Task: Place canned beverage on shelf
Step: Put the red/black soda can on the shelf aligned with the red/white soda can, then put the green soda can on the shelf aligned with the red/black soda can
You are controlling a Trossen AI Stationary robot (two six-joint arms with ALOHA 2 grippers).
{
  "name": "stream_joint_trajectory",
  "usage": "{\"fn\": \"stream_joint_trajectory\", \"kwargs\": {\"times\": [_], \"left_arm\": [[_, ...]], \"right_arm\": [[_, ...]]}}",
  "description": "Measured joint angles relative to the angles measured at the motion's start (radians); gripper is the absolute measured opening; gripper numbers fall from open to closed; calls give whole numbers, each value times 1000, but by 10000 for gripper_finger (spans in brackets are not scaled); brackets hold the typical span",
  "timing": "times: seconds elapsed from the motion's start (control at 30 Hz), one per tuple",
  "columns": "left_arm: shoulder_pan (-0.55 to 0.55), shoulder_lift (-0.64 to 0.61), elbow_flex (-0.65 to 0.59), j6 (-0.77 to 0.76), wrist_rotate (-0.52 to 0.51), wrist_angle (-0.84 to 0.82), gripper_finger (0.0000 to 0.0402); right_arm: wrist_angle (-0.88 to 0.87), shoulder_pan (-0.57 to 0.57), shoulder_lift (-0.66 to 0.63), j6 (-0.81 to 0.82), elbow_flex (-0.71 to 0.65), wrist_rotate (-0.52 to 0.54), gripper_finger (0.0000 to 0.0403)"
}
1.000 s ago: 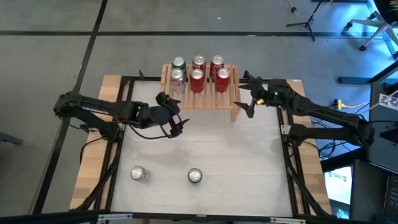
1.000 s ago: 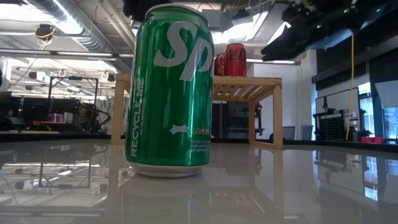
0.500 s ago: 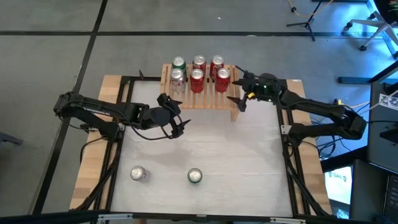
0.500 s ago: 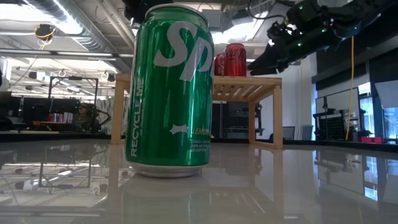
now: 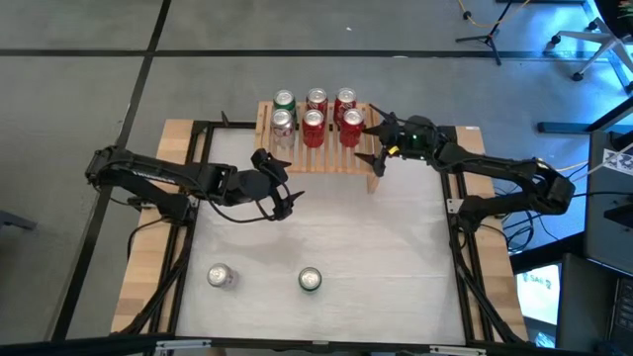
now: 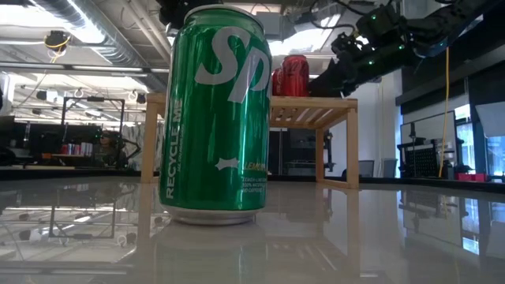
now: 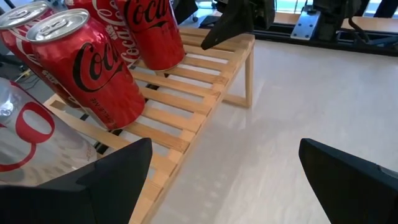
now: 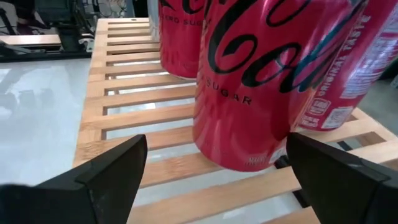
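Observation:
The light wooden shelf [image 5: 318, 143] stands at the table's far edge with several cans on its slatted top. My right gripper [image 5: 375, 144] is open at the shelf's right end. Its fingers stand on either side of a red cola can [image 8: 249, 81], one touching it; that can is the front right one [image 5: 352, 127]. My left gripper [image 5: 283, 194] is open and empty just in front of the shelf's left part, facing the shelf [image 7: 186, 112]. A green can [image 5: 311, 280] and a silver can [image 5: 219, 276] stand upright on the table near its front edge.
The green can [image 6: 217, 118] fills the low view's foreground, with the shelf [image 6: 316, 106] and my right gripper [image 6: 335, 75] behind it. White tabletop lies open between the shelf and the two front cans. Dark frame rails run along the table's left and right sides.
My right gripper has moved toward the table's left and far edge, over the shelf's right end, up to the front right red can, staying open. My left arm and the other cans have kept still, but the front right red can has shifted slightly left.

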Motion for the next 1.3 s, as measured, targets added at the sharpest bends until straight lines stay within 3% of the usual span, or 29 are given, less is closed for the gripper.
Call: {"fn": "stream_joint_trajectory", "kwargs": {"times": [0.8,1.3], "left_arm": [[0,0,0,0,1,0,396],[0,0,0,2,1,0,396]], "right_arm": [[77,0,0,-1,0,-54,379],[59,0,-2,0,0,18,379]]}}
